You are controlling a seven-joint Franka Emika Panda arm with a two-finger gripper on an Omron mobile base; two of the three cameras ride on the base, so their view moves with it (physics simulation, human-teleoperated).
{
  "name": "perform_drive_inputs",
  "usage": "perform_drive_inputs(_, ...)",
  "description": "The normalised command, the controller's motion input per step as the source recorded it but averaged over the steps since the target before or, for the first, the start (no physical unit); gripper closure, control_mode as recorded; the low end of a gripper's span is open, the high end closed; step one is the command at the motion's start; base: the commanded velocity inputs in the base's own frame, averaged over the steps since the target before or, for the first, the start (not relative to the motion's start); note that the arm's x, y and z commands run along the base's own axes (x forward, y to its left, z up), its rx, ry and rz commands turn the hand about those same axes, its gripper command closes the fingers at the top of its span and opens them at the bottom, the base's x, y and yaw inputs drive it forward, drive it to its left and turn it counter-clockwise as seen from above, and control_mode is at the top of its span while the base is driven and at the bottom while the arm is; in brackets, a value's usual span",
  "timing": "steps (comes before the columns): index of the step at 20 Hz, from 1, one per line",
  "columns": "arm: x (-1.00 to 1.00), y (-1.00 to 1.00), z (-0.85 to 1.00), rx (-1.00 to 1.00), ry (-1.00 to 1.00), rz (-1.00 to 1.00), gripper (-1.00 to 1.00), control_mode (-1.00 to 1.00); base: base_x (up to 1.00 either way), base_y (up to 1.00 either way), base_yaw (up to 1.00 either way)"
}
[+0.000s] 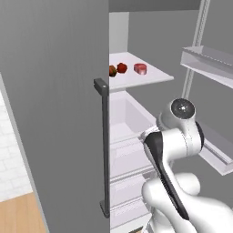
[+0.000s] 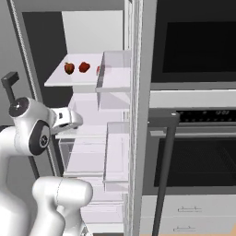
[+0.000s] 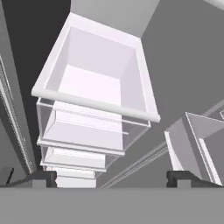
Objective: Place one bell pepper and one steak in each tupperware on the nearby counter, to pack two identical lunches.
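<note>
Up on the white fridge shelf sit both glossy red bell peppers and a pink steak, while the wide-open, empty two-finger gripper, aimed lower over a clear plastic drawer, risks clipping that shelf's edge when rising.

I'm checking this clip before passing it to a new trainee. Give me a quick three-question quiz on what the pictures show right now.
1. True or false: the gripper has its jaws shut on a steak.
2. Multiple choice: where do the bell peppers lie? A) in the drawer below the hand; B) on the fridge shelf; C) in a door bin.
3. Fill in: on the shelf, the pink steak lies to the ____ of the peppers in the left base view.

Key: 1 false, the jaws stand open and hold nothing; 2 B; 3 right.
</note>
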Motion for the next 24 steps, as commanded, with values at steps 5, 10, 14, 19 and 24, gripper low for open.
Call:
perform_drive_inputs(5,0.0,0.16,0.59,0.37,-0.09,0.0,-1.0,-1.0,0.0,0.0,0.0)
perform_drive_inputs(10,0.0,0.0,0.72,0.31,-0.05,0.01,-1.0,-1.0,0.0,0.0,0.0)
perform_drive_inputs(14,0.01,0.12,0.75,0.0,0.0,-0.08,-1.0,-1.0,0.0,0.0,0.0)
perform_drive_inputs(19,0.04,0.05,0.61,-0.02,0.0,-0.04,-1.0,-1.0,0.0,0.0,0.0)
perform_drive_inputs(24,0.18,0.0,0.18,0.0,0.0,-0.06,-1.0,-1.0,0.0,0.0,0.0)
